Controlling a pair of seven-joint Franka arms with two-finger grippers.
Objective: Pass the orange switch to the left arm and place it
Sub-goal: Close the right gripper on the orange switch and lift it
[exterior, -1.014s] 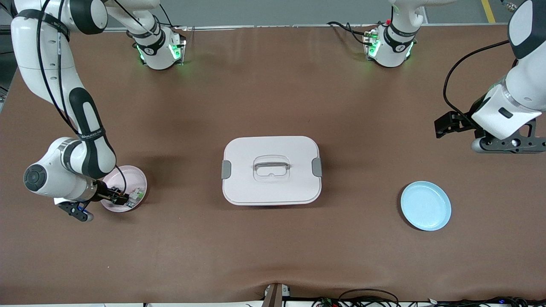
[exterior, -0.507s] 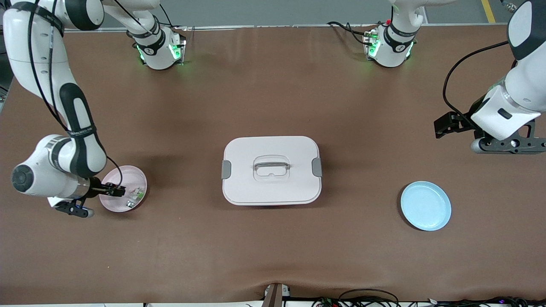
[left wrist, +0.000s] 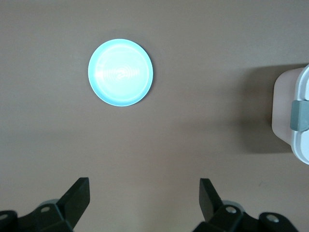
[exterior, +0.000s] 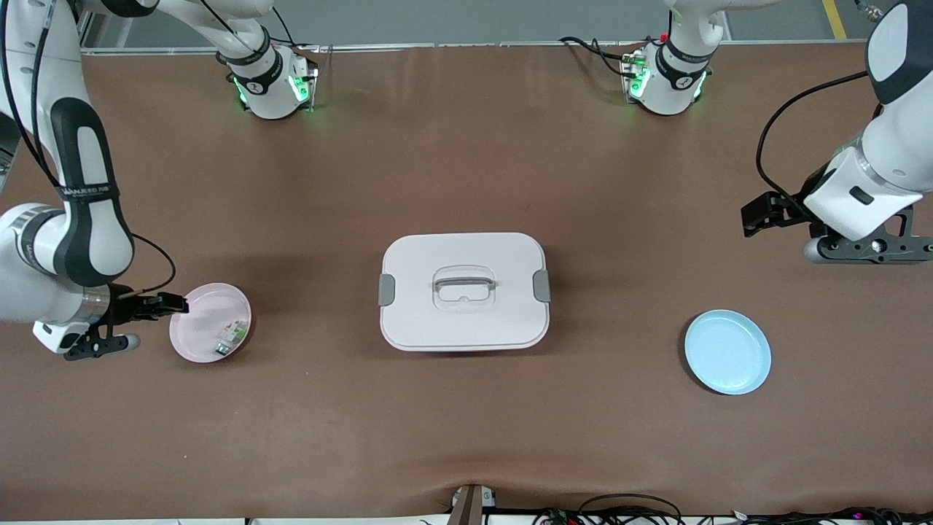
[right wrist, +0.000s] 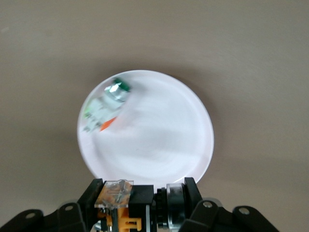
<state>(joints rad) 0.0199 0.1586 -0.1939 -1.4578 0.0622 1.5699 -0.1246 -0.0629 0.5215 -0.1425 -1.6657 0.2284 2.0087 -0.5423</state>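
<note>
My right gripper [exterior: 166, 304] hangs over the rim of the pink plate [exterior: 200, 324] at the right arm's end of the table. In the right wrist view it [right wrist: 142, 192] is shut on the orange switch [right wrist: 120, 198], a small black part with orange and clear pieces, held above the plate [right wrist: 159, 140]. The white box [exterior: 463, 290] with grey latches stands mid-table. My left gripper [exterior: 762, 213] waits open and empty above the table at the left arm's end; in the left wrist view it [left wrist: 144, 193] is over bare table, with the box's edge [left wrist: 295, 116] in sight.
A small white-and-green part [exterior: 232, 335] lies in the pink plate and also shows in the right wrist view [right wrist: 107, 101]. An empty light blue plate [exterior: 727, 352] sits toward the left arm's end, nearer the front camera than the left gripper; it also shows in the left wrist view [left wrist: 120, 72].
My right gripper has lifted off the pink plate with the orange switch and pulled back toward the right arm's end of the table. The left arm has hardly moved.
</note>
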